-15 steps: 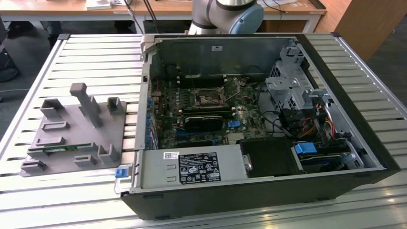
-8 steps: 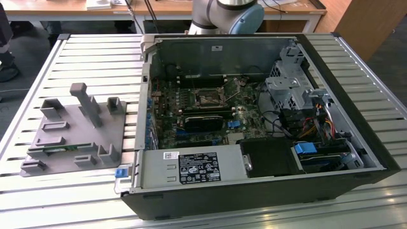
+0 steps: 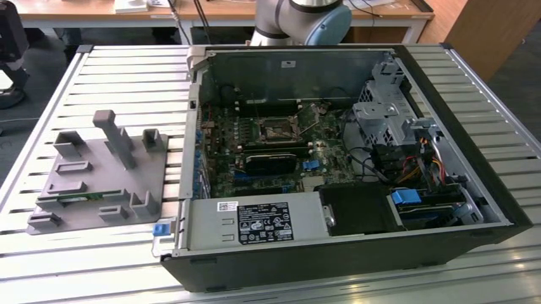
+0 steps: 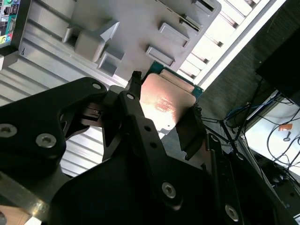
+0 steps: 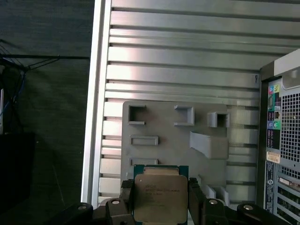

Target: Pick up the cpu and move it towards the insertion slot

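gripper (image 5: pixel 160 206) (image 4: pixel 164 112): black, two-fingered, closed on the chip, with fingers (image 5: pixel 195 202) (image 4: pixel 135 96) pressed against two opposite edges in both wrist views.
cpu (image 5: pixel 157 199) (image 4: pixel 165 101): small flat square chip with a silvery metal top and a green board edge; clamped between the fingers, metal face toward both wrist cameras, held clear of the table.
fixture (image 5: pixel 173 136) (image 4: pixel 136 28) (image 3: pixel 97 174): flat grey plastic plate with raised rectangular pockets and an upright post; beyond the held chip in both wrist views, lying on the table at the exterior view's left.
memory stick (image 3: pixel 80 198): narrow and green, seated in a pocket near the fixture's front edge.
table (image 5: pixel 187 61) (image 3: pixel 127 76): slatted silvery aluminium, carrying both fixture and case.
computer case (image 3: pixel 338 259) (image 5: pixel 281 140): black tower laid on its side, side panel off, motherboard facing up; just beside the fixture, toward the exterior view's right.
power supply (image 3: pixel 253 221): grey metal box with a printed label, at the case's near end.
card (image 3: pixel 270 161): long, black, rectangular, just on the near side of the socket.
insertion slot (image 3: pixel 277 131): square black socket in a shiny metal frame on the motherboard, well apart from the fixture and the held chip.
arm (image 3: pixel 305 19): pale grey with a blue joint cap, behind the case's far wall.
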